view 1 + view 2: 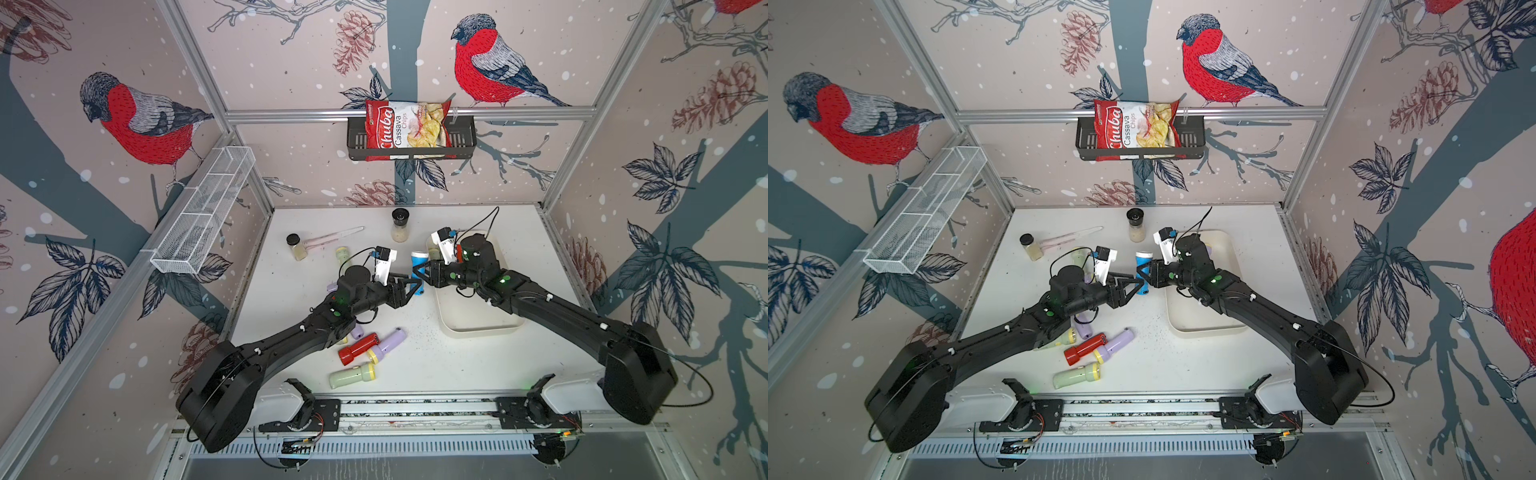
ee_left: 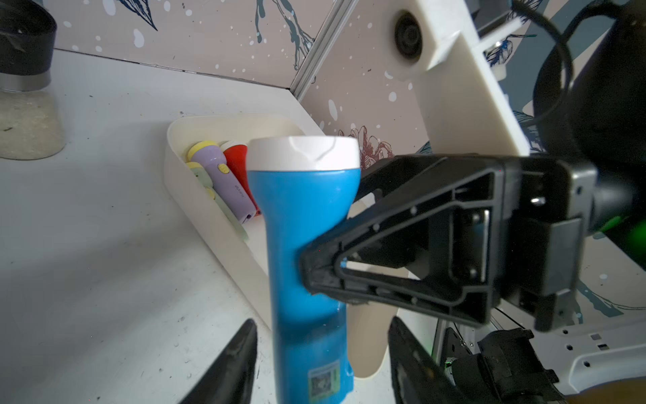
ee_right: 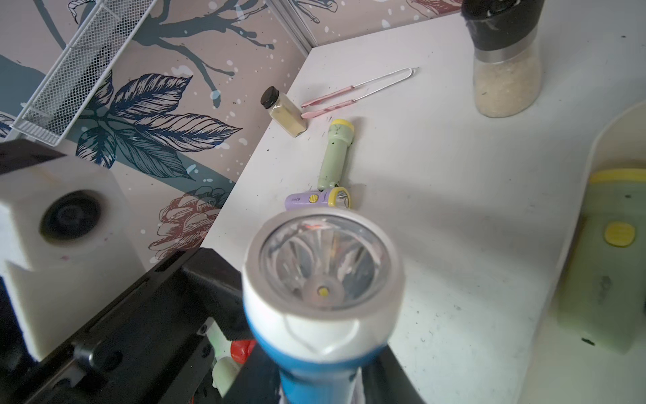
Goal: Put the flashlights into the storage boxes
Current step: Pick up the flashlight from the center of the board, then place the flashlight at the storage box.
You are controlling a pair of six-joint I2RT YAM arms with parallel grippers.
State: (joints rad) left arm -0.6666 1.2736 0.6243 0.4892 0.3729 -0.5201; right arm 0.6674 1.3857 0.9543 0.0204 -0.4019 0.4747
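Bird-patterned walls box in a white surface [image 1: 415,365]. Toward 3 o'clock a cream tray [image 1: 478,322] holds a lilac flashlight [image 2: 223,182], a red flashlight [image 2: 237,162] and a pale green flashlight [image 2: 204,180] at its 12 o'clock end. A black wall basket [image 1: 465,137] carries a chips bag [image 1: 405,129]. Open surface lies at 5 o'clock. Just off the tray's 9 o'clock edge the blue flashlight [image 1: 419,264] stands upright, long axis vertical, white head up. The right fingers [image 2: 349,280] clamp its body. The left fingers [image 2: 241,360] stand spread either side of its base, apart from it. Loose flashlights [image 1: 357,348] lie at 7 o'clock.
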